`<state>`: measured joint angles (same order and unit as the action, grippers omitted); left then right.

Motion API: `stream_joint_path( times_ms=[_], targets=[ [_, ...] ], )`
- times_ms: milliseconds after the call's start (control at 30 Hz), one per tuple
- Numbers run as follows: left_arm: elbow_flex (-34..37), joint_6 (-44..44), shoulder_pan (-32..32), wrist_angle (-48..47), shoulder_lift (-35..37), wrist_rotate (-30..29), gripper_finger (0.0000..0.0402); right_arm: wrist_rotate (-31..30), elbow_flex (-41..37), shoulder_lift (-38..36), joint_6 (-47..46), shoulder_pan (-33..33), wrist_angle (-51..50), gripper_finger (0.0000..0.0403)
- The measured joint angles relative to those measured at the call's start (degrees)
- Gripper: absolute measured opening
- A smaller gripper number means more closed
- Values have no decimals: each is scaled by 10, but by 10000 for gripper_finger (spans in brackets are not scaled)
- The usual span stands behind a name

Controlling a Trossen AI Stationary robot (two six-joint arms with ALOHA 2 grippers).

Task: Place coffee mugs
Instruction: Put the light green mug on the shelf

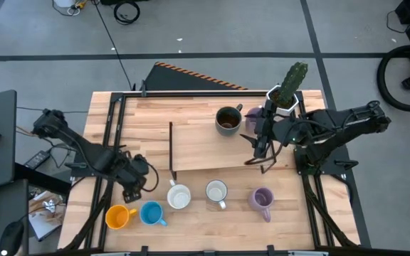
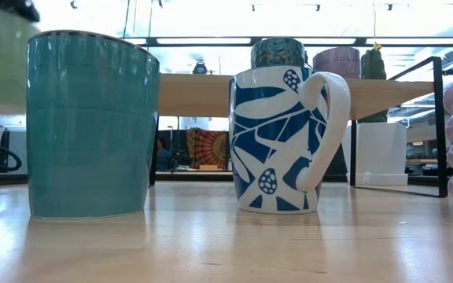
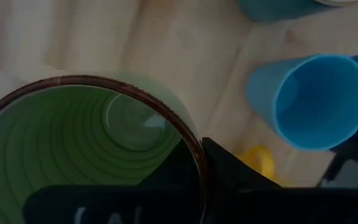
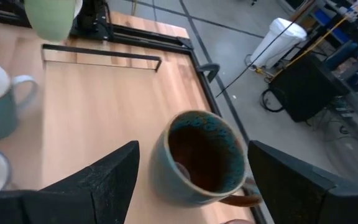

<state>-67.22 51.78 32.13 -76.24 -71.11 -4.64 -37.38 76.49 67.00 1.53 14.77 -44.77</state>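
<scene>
My left gripper (image 1: pixel 132 186) is shut on a green mug (image 3: pixel 92 143), which also shows in the right wrist view (image 4: pixel 51 17). It is over the table's near left part, beside the orange mug (image 1: pixel 119 215) and the blue mug (image 1: pixel 151 212). Two white mugs (image 1: pixel 179 196) (image 1: pixel 216 192) and a lavender mug (image 1: pixel 262 200) stand in the same row. My right gripper (image 1: pixel 260 151) is open over the raised board. It points at the teal mug with a brown inside (image 4: pixel 201 158), which stands on the board, and its fingers do not touch the mug. My left gripper holds the green mug by its wall at the brown rim (image 3: pixel 194 155), with one finger (image 3: pixel 104 202) inside the mug and the other (image 3: pixel 235 168) outside. The fingers point down from above. The mug is upright, mouth up, and lifted clear of the table.
A second lavender mug (image 1: pixel 253 117) and a white pot with a cactus (image 1: pixel 288 89) stand at the board's far right, by my right arm. A thin black frame (image 1: pixel 171 149) edges the board's left side. Bare wood lies on the board's left half (image 1: pixel 194 146).
</scene>
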Motion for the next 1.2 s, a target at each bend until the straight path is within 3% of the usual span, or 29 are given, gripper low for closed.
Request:
stream_joint_path(
  times_ms=[133,333,600,900,1200],
  targets=[
    [-52,-89,-22,-66,0,-31,26,7,0,0,25,-30,2,306],
    [-116,-248,-55,-89,0,-54,26,75,0,0,25,-72,2,306],
    [-155,-380,-121,-105,0,-58,25,76,0,0,3,-82,2,306],
    [-203,-468,-197,-129,0,-65,25,76,0,0,-13,-82,6,306],
    [-343,-552,-285,-107,-46,-59,25,74,0,0,-4,-93,42,306]
  ],
)
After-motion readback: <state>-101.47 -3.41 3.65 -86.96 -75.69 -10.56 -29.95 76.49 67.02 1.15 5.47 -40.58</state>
